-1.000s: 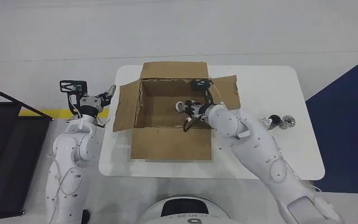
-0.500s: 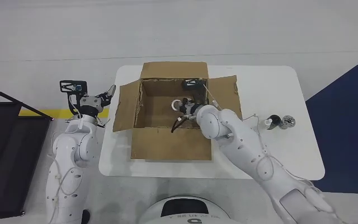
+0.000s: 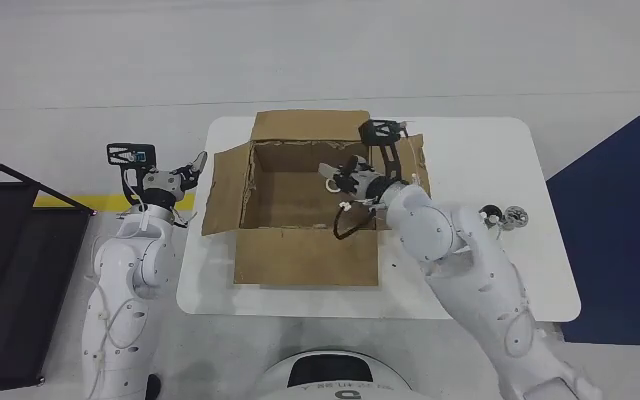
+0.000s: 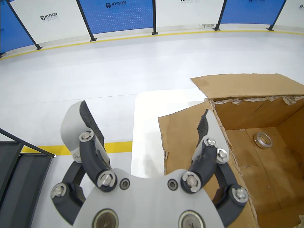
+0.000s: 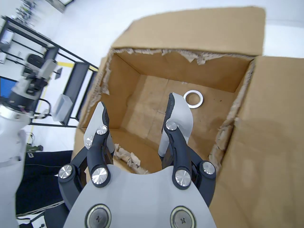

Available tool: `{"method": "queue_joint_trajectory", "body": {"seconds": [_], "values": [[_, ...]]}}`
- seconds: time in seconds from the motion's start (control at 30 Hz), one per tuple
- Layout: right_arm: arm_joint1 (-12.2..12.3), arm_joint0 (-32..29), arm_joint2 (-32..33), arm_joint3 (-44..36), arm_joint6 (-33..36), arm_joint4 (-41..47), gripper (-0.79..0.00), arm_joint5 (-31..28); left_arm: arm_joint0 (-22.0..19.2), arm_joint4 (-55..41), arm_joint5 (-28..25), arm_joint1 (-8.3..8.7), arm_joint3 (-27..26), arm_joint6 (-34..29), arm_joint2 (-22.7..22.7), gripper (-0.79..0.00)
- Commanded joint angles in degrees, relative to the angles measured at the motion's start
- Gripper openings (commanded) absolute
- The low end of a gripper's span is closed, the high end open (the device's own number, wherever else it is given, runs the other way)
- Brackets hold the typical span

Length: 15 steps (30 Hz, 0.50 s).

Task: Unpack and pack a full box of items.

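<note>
In the top view I am seeing the brown cardboard box [image 3: 305, 258] sitting open on the white, round-cornered table [image 3: 480, 150], all four flaps folded outward. The right gripper [image 3: 333, 178] is hanging over the box's interior on the side nearer its own arm. The left gripper [image 3: 196, 164] is holding off the table's edge, just beside the left flap. Two small dark-and-silver items [image 3: 502, 214] are lying on the table well apart from the box; I cannot tell what they are. Since half a second ago the right wrist has been mostly rising, while the left arm has been staying put. The left wrist view is giving me what the top view is only partly showing: a pale, flat ring [image 4: 262, 140] lying on the box [image 4: 237, 84] floor near one wall. The left gripper [image 4: 143, 112] is spread wide with nothing between its ribbed black pads [image 4: 93, 124], the smooth table [image 4: 144, 143] showing below. The right wrist view is looking down into the box [image 5: 190, 69], showing the torn, frayed paper along its rim. The same ring [image 5: 193, 99] is lying flat by a wall, apart from the fingers. The right gripper [image 5: 137, 102] is parted and carrying nothing, and a black metal rack [image 5: 71, 72] is standing on the floor beyond.
</note>
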Motion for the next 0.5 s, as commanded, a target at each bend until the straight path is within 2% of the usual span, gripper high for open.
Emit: {"method": "queue_joint_trajectory", "body": {"seconds": [0.0, 0.1, 0.17, 0.23, 0.37, 0.47], "values": [[0.9, -6.0, 8.9, -6.6, -0.7, 2.4, -0.268, -1.8, 0.0, 0.0, 0.0, 0.0, 0.0, 0.0, 0.0, 0.0], [1.6, -13.4, 19.5, -11.0, -2.9, 6.2, -0.228, -3.8, 0.0, 0.0, 0.0, 0.0, 0.0, 0.0, 0.0, 0.0], [1.9, -17.5, 25.9, -11.6, -4.4, 8.9, -0.197, -4.8, 0.0, 0.0, 0.0, 0.0, 0.0, 0.0, 0.0, 0.0], [2.0, -20.8, 31.3, -10.8, -5.7, 11.1, -0.2, -5.6, 0.0, 0.0, 0.0, 0.0, 0.0, 0.0, 0.0, 0.0], [2.1, -24.5, 38.7, -7.1, -5.9, 14.4, -0.225, -6.2, 0.0, 0.0, 0.0, 0.0, 0.0, 0.0, 0.0, 0.0], [2.3, -26.2, 42.0, -4.4, -5.6, 14.9, -0.194, -6.2, 0.0, 0.0, 0.0, 0.0, 0.0, 0.0, 0.0, 0.0]]}}
